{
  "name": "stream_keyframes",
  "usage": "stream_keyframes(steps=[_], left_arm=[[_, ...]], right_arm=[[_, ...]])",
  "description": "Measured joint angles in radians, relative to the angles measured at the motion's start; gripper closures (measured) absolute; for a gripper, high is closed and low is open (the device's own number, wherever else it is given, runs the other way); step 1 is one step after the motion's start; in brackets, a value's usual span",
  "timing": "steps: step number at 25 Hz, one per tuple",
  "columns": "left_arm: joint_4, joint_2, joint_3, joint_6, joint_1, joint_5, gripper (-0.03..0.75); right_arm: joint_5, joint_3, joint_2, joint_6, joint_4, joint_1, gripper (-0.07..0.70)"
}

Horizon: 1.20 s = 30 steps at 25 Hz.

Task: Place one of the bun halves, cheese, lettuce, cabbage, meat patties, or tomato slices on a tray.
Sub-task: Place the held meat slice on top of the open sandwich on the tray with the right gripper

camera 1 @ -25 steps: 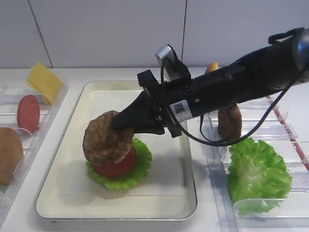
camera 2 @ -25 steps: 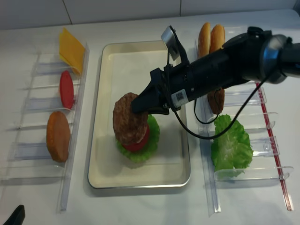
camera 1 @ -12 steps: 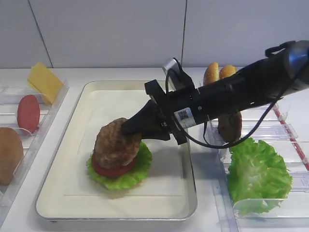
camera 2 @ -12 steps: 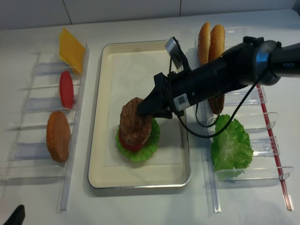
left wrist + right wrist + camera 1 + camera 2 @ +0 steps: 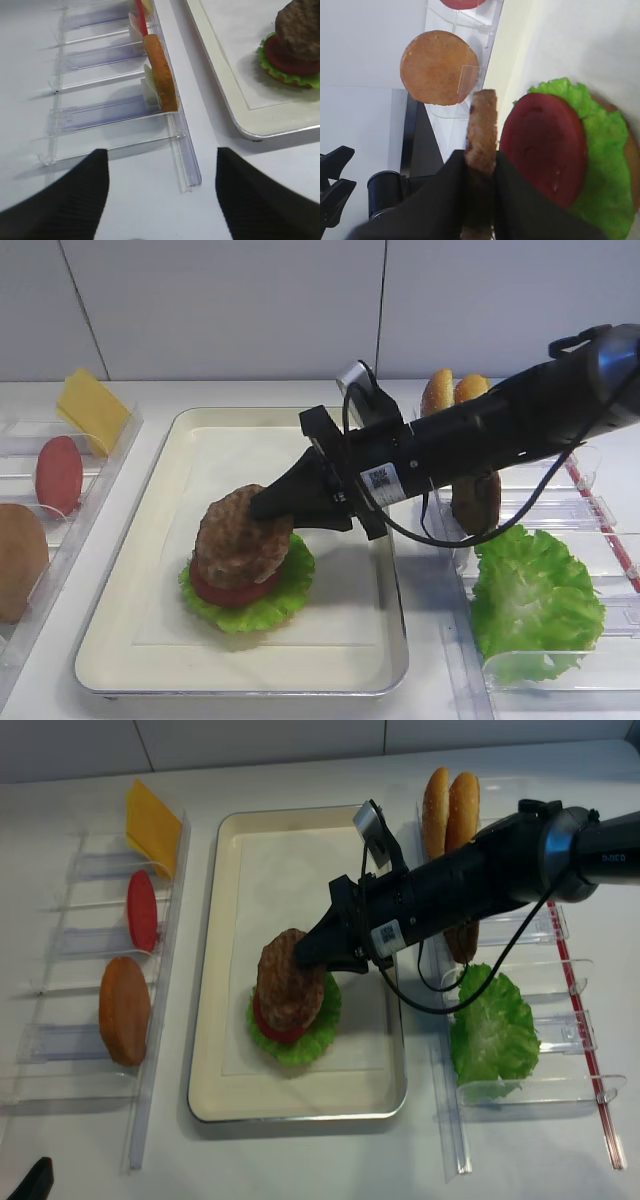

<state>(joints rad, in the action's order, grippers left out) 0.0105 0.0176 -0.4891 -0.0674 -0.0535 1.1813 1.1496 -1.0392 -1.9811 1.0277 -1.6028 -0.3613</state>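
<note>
- Right gripper (image 5: 268,506) clenched on the edge of a meat patty (image 5: 240,538), tilted over the stack.
- Rested, apparently, with its lower edge on the tomato slice (image 5: 543,147) and lettuce (image 5: 272,598) on the tray (image 5: 150,500).
- Left gripper (image 5: 159,195) hung with jaws apart beside the clear bins (image 5: 100,112), well clear of the tray.

White tabletop (image 5: 40,680) beneath a pale panelled wall (image 5: 220,310)

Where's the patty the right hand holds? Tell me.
In the exterior high view, the patty sits tilted over the tomato slice, mid-tray, gripped by the right hand.
</note>
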Motion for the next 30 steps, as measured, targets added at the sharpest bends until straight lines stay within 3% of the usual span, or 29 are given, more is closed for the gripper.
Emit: stream_keyframes(steps=[16,30], left_arm=[[0.0,0.0,0.0,0.0,0.0,0.0,0.251],[-0.001,0.0,0.0,0.0,0.0,0.0,0.251]], right_arm=[[0.002,0.0,0.0,-0.024,0.012,-0.029,0.467],[0.002,0.0,-0.019,-0.024,0.012,0.001,0.467]])
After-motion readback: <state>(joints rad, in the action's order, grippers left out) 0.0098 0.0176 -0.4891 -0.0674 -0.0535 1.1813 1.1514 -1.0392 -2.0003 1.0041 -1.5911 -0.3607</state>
